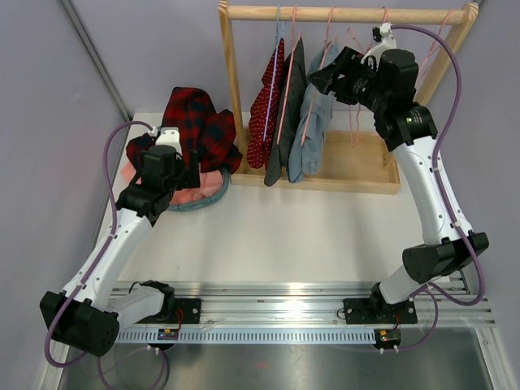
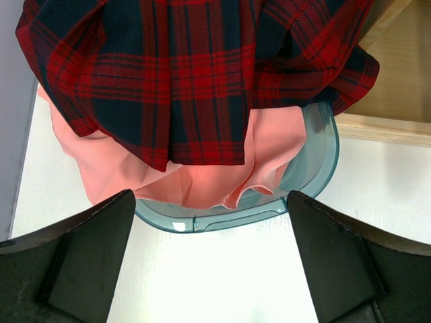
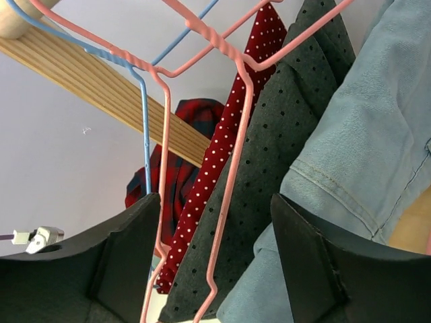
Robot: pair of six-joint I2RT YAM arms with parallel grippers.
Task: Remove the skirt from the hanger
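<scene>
– Progress on the skirt, how do you judge it?
– Early, I think. Three skirts hang on the wooden rack: the red dotted skirt, the grey skirt and the denim skirt, on wire hangers. None of them is off yet.
– And the right gripper?
– It is high at the rack, just beside the denim skirt in the top view. Its fingers stand apart. In the wrist view the pink hanger passes between them, with the grey skirt behind it. They do not press on anything that I can see (the wire looks free on both sides).
– Which skirt is the target?
– I cannot tell for sure; the grey one is nearest to the middle of the jaws.
– The left gripper?
– Wide apart and holding nothing. It hovers over the basket at the left of the table, where a plaid skirt lies on a pink garment.
– So what is left?
– Nearly all, in my opinion: to close on the cloth or the hanger, to slide the skirt off, and probably to bring it to the basket
</scene>
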